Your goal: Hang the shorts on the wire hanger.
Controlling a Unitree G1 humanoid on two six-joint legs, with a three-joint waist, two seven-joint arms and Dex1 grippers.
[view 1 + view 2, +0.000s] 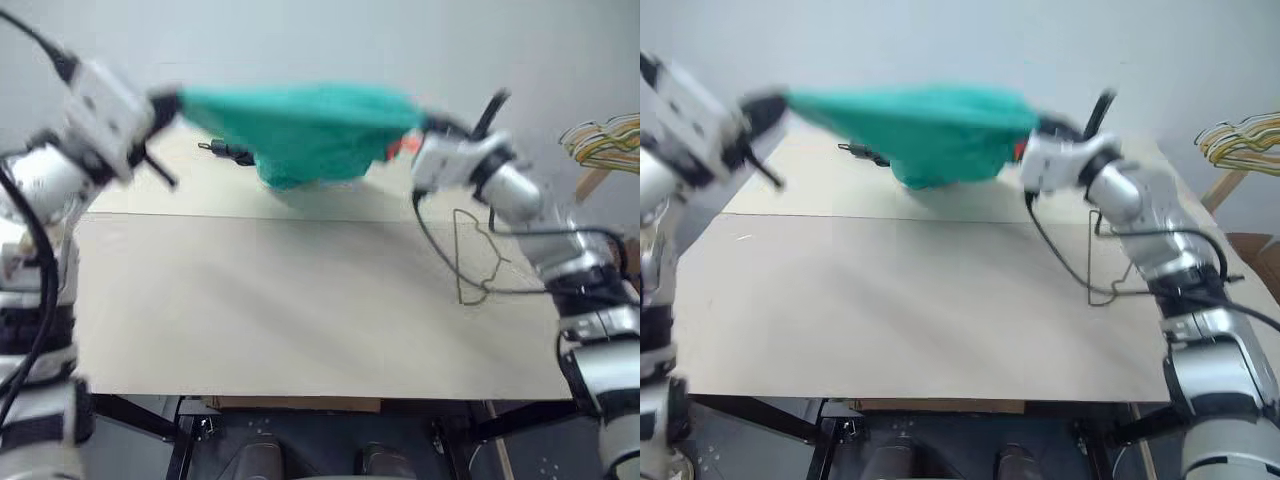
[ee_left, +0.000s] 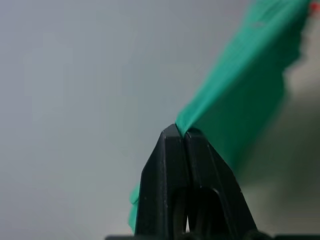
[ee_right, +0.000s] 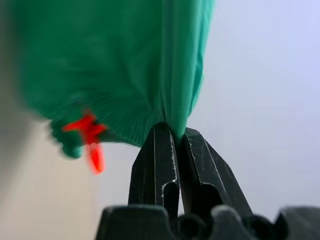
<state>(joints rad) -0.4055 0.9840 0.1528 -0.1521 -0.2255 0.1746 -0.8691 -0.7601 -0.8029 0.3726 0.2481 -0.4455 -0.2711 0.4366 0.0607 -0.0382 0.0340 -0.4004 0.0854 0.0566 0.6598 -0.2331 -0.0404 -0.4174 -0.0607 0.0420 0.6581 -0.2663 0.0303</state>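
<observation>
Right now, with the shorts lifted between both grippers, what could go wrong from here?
1. Both the left gripper and the right gripper pinch only a thin edge of the shorts; a tug could slip the fabric out.
2. The wire hanger lies flat on the table under the right arm, with no gripper free to lift it.
3. The sagging middle of the shorts hangs near a dark object and might drag it.

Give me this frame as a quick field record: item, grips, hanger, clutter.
item: teal-green fabric shorts, stretched between both grippers above the beige table
left gripper: jaws shut on one end of the shorts
right gripper: jaws shut on the other end, near a red tag
hanger: thin grey wire hanger, flat on the table, untouched
clutter: bunch of yellow hangers, at the right edge
</observation>
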